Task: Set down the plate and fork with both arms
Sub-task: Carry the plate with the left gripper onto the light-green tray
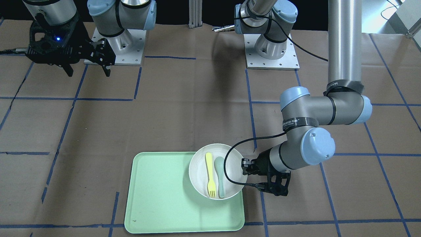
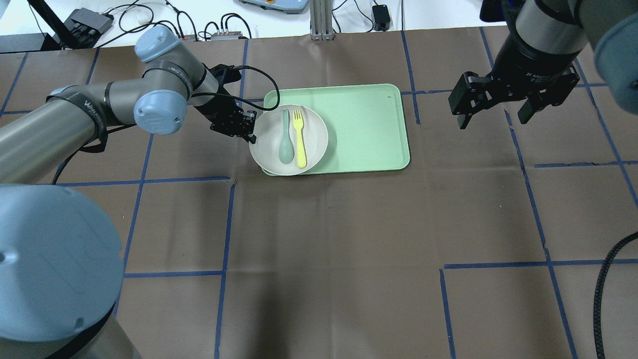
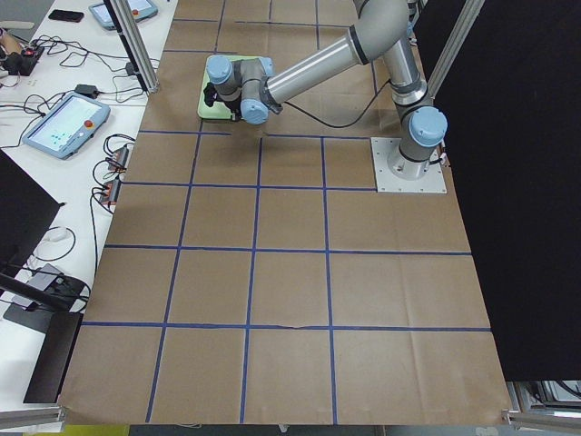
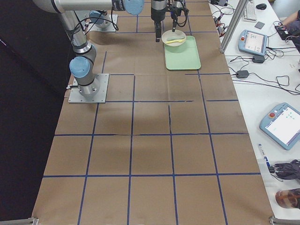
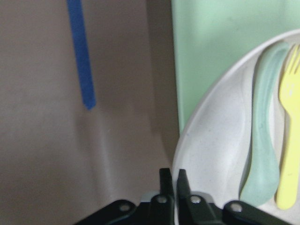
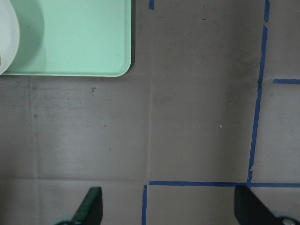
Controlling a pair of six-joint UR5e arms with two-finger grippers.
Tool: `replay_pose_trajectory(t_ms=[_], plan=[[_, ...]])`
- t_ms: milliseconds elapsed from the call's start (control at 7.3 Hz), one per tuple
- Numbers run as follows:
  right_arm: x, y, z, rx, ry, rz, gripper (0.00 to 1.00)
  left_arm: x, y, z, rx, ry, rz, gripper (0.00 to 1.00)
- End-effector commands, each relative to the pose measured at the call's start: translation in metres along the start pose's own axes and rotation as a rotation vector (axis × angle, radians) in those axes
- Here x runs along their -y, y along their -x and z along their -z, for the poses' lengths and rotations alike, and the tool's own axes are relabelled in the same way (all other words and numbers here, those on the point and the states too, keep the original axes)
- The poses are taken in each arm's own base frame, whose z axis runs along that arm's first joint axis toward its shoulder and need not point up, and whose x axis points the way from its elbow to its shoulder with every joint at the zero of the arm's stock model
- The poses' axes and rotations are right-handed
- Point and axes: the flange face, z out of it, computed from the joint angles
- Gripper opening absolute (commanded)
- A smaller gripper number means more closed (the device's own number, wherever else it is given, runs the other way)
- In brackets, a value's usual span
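Looking down from overhead, I see the plate [image 2: 315, 133] on the pale green tray's [image 2: 364, 129] left end, its rim overhanging the tray's left and near edges. The fork [image 2: 299, 139] lies in it beside a grey-green spoon [image 2: 285, 144], its long axis running away from the robot with the tines at the far end. The right gripper [image 2: 493, 122] hangs over open table [image 2: 349, 239], well apart from the tray.

Left wrist view: the left gripper [image 5: 171, 185] is pinched together on the plate's rim.

Right wrist view: the fingers [image 6: 91, 206] are spread wide over bare brown paper.
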Motion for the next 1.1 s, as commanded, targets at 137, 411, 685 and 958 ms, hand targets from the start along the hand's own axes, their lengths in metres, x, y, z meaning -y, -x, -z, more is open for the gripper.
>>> replay_pose_trajectory(t_ms=[137, 411, 685, 958], plan=[[0.0, 0.0, 0.0, 0.0, -0.001, 0.0, 1.0, 0.07, -0.048, -0.021, -0.04, -0.033, 0.06, 0.0], [0.0, 0.0, 0.0, 0.0, -0.001, 0.0, 1.0, 0.084, -0.059, -0.045, -0.03, 0.002, 0.058, 0.01], [0.0, 0.0, 0.0, 0.0, -0.001, 0.0, 1.0, 0.076, -0.059, -0.046, 0.007, 0.054, 0.07, 0.01], [0.0, 0.0, 0.0, 0.0, -0.001, 0.0, 1.0, 0.071, -0.059, -0.041, 0.042, 0.085, 0.063, 0.02]])
